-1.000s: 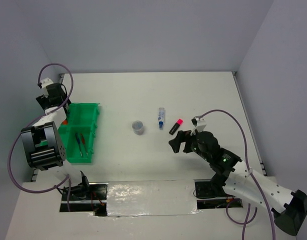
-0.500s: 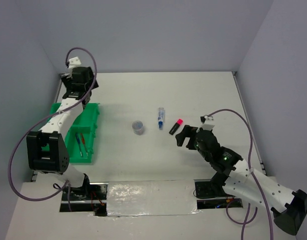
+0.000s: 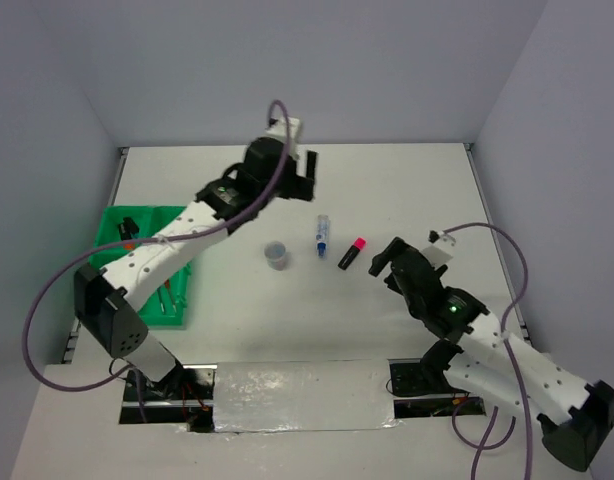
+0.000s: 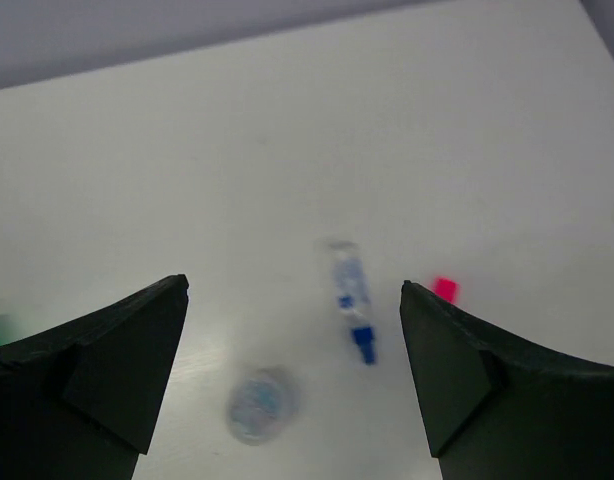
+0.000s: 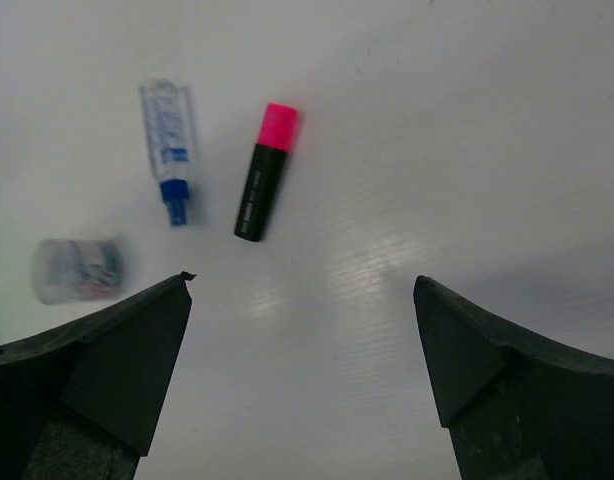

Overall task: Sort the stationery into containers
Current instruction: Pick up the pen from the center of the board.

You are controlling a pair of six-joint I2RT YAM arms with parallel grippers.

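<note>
A pink-black highlighter (image 3: 351, 253) lies on the white table, with a blue-capped marker (image 3: 322, 236) to its left and a small round grey piece (image 3: 277, 255) further left. My left gripper (image 3: 305, 178) is open and empty, hovering behind the marker. Its wrist view shows the marker (image 4: 352, 300), the round piece (image 4: 257, 405) and the highlighter's pink cap (image 4: 444, 290) between the open fingers. My right gripper (image 3: 382, 262) is open and empty, just right of the highlighter (image 5: 265, 172). The green tray (image 3: 137, 262) sits at far left and holds thin pens (image 3: 165, 295).
The left arm stretches diagonally over the tray's right side and hides part of it. An orange item (image 3: 127, 243) shows in the tray's far part. Grey walls close the table at the back and on both sides.
My left arm has swung from over the tray at far left to the middle back of the table. My right gripper has drawn back a little to the right of the highlighter.
</note>
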